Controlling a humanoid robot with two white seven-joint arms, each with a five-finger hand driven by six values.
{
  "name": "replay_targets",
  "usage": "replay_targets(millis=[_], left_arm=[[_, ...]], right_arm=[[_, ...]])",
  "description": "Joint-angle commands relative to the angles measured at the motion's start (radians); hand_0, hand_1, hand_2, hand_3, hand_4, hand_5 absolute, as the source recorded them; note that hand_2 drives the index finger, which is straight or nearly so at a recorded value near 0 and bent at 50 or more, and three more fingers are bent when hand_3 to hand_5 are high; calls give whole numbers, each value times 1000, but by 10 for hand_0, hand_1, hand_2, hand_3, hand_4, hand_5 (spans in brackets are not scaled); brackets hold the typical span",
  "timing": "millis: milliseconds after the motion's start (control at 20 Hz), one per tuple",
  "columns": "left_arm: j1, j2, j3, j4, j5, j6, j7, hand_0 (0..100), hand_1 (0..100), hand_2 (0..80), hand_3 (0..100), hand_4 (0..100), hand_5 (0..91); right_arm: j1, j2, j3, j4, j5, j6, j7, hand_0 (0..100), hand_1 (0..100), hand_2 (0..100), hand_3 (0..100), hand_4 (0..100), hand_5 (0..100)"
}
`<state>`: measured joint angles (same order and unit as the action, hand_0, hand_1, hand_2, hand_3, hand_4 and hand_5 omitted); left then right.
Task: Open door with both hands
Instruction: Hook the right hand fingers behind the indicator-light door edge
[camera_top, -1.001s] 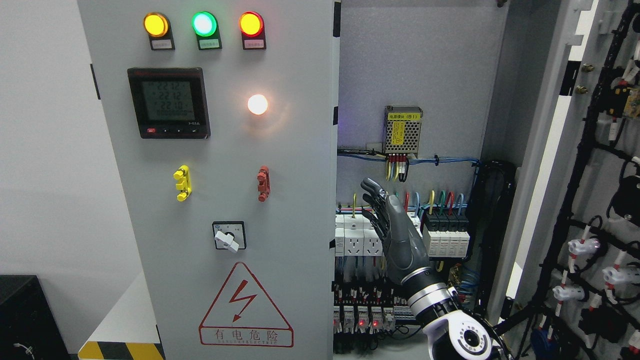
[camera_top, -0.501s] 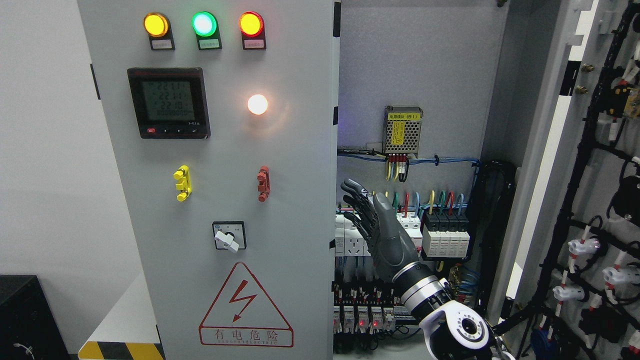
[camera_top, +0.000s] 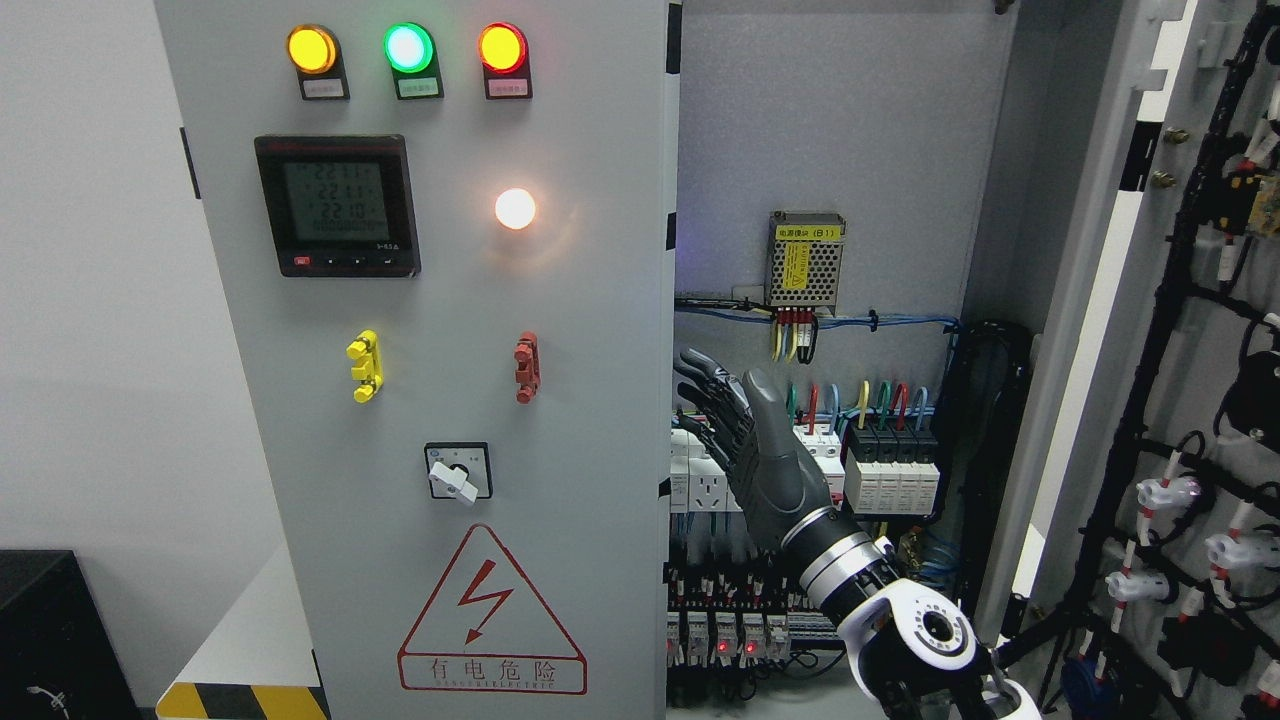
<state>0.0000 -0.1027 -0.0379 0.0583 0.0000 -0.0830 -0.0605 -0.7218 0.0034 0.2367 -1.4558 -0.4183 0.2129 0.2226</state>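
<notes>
- The right hand (camera_top: 745, 440) reaches up from the lower right into the open half of the cabinet, its dark fingers (camera_top: 705, 385) spread wide and straight, holding nothing.
- The fingertips point up and left, close to the right edge of the left door (camera_top: 450, 400); whether they touch that edge cannot be told.
- The left door is shut and faces the camera. It carries three lit lamps (camera_top: 407, 48) in yellow, green and red along the top, a meter (camera_top: 338, 205) with a lit display, a white glowing lamp (camera_top: 515, 208), a yellow handle (camera_top: 364, 366), a red handle (camera_top: 526, 367), a rotary switch (camera_top: 458, 471) and a red warning triangle (camera_top: 490, 610).
- The right door (camera_top: 1190, 380) is swung open at the far right, its inner side lined with black cables.
- Behind the hand, rows of breakers (camera_top: 885, 470) and coloured wires sit below a small power supply (camera_top: 805, 250).
</notes>
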Motion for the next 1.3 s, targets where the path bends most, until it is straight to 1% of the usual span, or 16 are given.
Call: replay_targets(millis=[0, 50, 100, 250, 401, 451, 551, 801, 901, 951, 1101, 1252], left_arm=[[6, 0, 0, 0, -6, 0, 1, 0, 0, 0, 0, 0, 0], [6, 0, 0, 0, -6, 0, 1, 0, 0, 0, 0, 0, 0], [6, 0, 0, 0, -8, 0, 1, 0, 0, 0, 0, 0, 0], [6, 0, 0, 0, -8, 0, 1, 0, 0, 0, 0, 0, 0], [6, 0, 0, 0, -8, 0, 1, 0, 0, 0, 0, 0, 0], [6, 0, 0, 0, -8, 0, 1, 0, 0, 0, 0, 0, 0], [6, 0, 0, 0, -8, 0, 1, 0, 0, 0, 0, 0, 0], [6, 0, 0, 0, -8, 0, 1, 0, 0, 0, 0, 0, 0], [6, 0, 0, 0, -8, 0, 1, 0, 0, 0, 0, 0, 0], [6, 0, 0, 0, -8, 0, 1, 0, 0, 0, 0, 0, 0], [6, 0, 0, 0, -8, 0, 1, 0, 0, 0, 0, 0, 0], [6, 0, 0, 0, -6, 0, 1, 0, 0, 0, 0, 0, 0]], right_arm=[[-22, 23, -14, 41, -28, 2, 64, 0, 0, 0, 0, 0, 0], [-22, 21, -19, 41, -28, 2, 89, 0, 0, 0, 0, 0, 0], [-22, 21, -22, 43, -28, 3, 102, 0, 0, 0, 0, 0, 0], [-25, 20, -27, 51, -28, 2, 106, 0, 0, 0, 0, 0, 0], [-48, 21, -59, 84, -28, 6, 107, 0, 0, 0, 0, 0, 0], [-54, 21, -62, 89, -28, 17, 113, 0, 0, 0, 0, 0, 0], [-54, 21, -63, 84, -28, 36, 145, 0, 0, 0, 0, 0, 0], [-59, 20, -65, 91, -28, 37, 211, 0, 0, 0, 0, 0, 0], [-68, 21, -82, 94, -28, 39, 239, 0, 0, 0, 0, 0, 0], [-73, 21, -88, 95, -28, 43, 251, 0, 0, 0, 0, 0, 0], [-82, 21, -94, 98, -28, 86, 287, 0, 0, 0, 0, 0, 0], [-87, 20, -102, 107, -28, 88, 320, 0, 0, 0, 0, 0, 0]])
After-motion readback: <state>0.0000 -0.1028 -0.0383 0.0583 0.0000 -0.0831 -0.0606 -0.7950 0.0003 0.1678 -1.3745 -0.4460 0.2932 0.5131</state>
